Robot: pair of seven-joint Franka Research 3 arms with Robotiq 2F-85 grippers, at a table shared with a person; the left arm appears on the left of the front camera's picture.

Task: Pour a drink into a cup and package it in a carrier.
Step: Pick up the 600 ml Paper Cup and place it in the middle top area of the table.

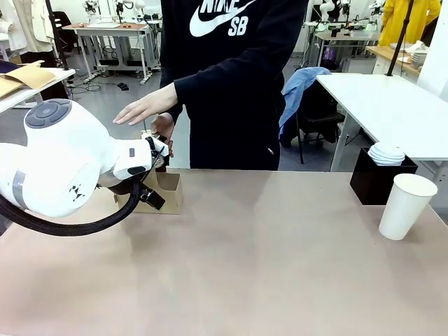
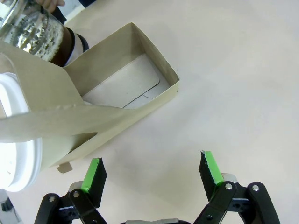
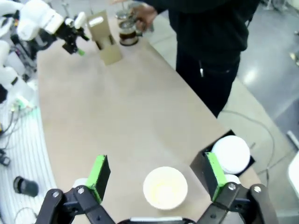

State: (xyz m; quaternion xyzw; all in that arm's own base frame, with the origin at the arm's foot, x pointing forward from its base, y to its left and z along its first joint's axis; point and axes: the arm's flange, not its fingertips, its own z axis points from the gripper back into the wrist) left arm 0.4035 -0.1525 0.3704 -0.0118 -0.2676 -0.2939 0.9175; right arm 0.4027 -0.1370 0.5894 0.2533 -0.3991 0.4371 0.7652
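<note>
The table (image 1: pixel 280 252) is a plain tan sheet, matt and bare across its middle; behind it the room has a grey floor (image 1: pixel 105 98), white tables (image 1: pixel 392 105) and a blue cloth (image 1: pixel 301 87) draped over a chair.

The carrier (image 1: pixel 162 190) stands at the far left of the table, near the person's (image 1: pixel 231 84) edge, its centre handle upright; in the left wrist view one compartment lies open with a flat card bottom, and a round white lid (image 2: pixel 14 140) sits at the picture's left edge, partly behind the handle. The left gripper (image 2: pixel 152 170) hangs just beside the carrier's long wall, fingers spread wide with nothing between them.

The jug (image 2: pixel 35 28) stands at the carrier's far side, touching or merely close I cannot tell; the drink (image 2: pixel 63 46) shows as a dark band low in the glass. One hand (image 3: pixel 142 16) is at the jug; the other hand (image 1: pixel 147 105) is held flat above it.

The cup (image 1: pixel 406 205) stands lidless near the table's right edge, well apart from the carrier and just beside a black box (image 1: pixel 374 183) bearing a stack of white lids (image 1: pixel 387 152). The right gripper (image 3: pixel 155 163) hovers above the cup, fingers apart and holding nothing; the cup's open mouth shows between them.
</note>
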